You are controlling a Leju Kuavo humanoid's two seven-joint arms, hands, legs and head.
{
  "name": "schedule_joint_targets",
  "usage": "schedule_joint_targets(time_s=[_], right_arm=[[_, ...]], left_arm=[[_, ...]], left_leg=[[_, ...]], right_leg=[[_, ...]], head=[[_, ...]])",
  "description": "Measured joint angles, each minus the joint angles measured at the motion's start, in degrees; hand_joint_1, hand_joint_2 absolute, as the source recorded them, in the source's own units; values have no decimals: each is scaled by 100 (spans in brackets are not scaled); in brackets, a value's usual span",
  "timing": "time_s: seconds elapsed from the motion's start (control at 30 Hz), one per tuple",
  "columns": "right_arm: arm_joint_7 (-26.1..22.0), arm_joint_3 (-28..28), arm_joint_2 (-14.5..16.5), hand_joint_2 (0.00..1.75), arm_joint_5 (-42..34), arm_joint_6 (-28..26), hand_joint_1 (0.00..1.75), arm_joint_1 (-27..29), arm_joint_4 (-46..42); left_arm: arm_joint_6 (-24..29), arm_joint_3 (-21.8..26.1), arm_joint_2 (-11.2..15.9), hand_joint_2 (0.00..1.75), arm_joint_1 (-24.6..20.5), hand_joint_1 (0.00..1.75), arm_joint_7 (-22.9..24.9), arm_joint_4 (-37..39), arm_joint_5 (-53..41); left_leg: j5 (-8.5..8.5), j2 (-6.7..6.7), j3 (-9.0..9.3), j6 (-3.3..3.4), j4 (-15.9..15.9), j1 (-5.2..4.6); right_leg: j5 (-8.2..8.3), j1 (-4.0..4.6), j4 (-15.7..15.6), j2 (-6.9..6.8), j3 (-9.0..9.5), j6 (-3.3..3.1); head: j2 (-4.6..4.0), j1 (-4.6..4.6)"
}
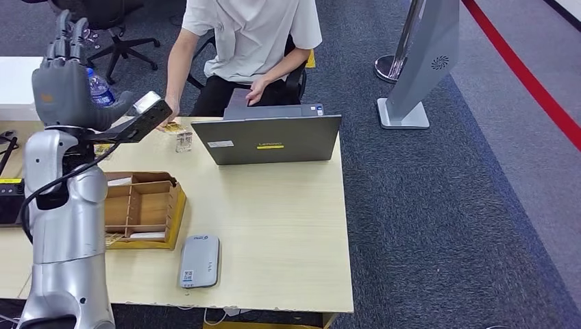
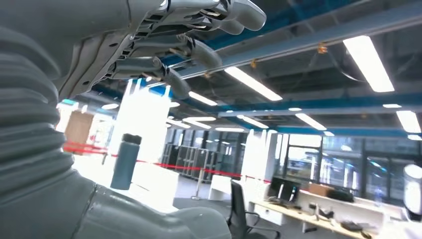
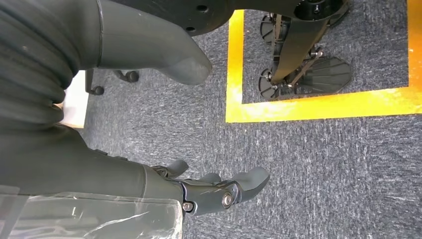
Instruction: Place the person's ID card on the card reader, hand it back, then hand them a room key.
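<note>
My left hand is raised high over the table's far left, its fingers stretched out and apart, holding nothing. A person in a white shirt sits behind the table; one of their hands rests by a small yellowish card on the tabletop, just beyond my raised hand. The grey-white card reader lies flat near the table's front edge. A wooden divided box sits beside my left arm. My right hand hangs over the carpet, open and holding nothing.
A grey laptop stands open facing the person. A small clear stand sits left of it. A water bottle is behind my left hand, a black device at the left edge. A grey sign stand stands on the carpet, right.
</note>
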Motion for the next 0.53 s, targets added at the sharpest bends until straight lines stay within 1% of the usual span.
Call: schedule_joint_targets(time_s=[0.07,0.13,0.2,0.27,0.33,0.4,0.47,0.5,0.53], right_arm=[[-3,-3,-2,175,5,-12,0,13,0],[-1,-5,-8,175,33,-24,0,28,0],[-10,-8,-16,175,60,-22,0,34,0],[-47,-13,-26,175,76,-14,0,41,-1],[-85,-14,-33,175,107,-6,0,51,-2],[-116,-14,-38,175,136,2,0,65,-3],[-169,-14,-45,175,149,15,0,80,-4],[-201,-14,-52,175,153,28,0,88,-4],[-219,-14,-54,175,156,34,0,91,-4]], left_arm=[[-64,323,183,175,83,0,-37,-189,255],[-123,747,414,175,113,0,-68,-270,423],[-129,1216,697,175,119,0,-93,-260,505],[-104,1774,1056,175,138,0,-157,-157,641],[-95,2468,1481,175,206,0,-322,100,919],[-239,3269,1943,175,335,0,-578,518,1437],[-570,4181,2446,175,530,0,-842,1152,2329],[-703,4703,2723,175,670,0,-984,1593,2889],[-771,4963,2864,175,742,0,-1048,1816,3176]], left_leg=[[0,9,1,0,-3,0],[0,13,2,-1,-6,1],[0,21,3,-3,-10,3],[-2,33,6,-5,-17,4],[-7,53,18,-14,-26,3],[-16,77,30,-25,-34,2],[-28,105,41,-40,-44,2],[-37,123,54,-48,-49,1],[-42,133,60,-53,-51,1]], right_leg=[[-1,0,0,9,-3,-1],[-2,1,1,13,-5,-2],[-3,2,3,20,-7,-5],[-5,2,6,32,-7,-9],[-9,1,7,52,-6,-15],[-15,1,9,78,-2,-24],[-24,0,10,106,2,-36],[-29,-1,10,125,2,-43],[-31,-1,10,136,3,-45]], head=[[0,-1],[0,-1],[0,-1],[0,-1],[0,-2],[-1,-3],[-1,-3],[-1,-4],[0,-5]])
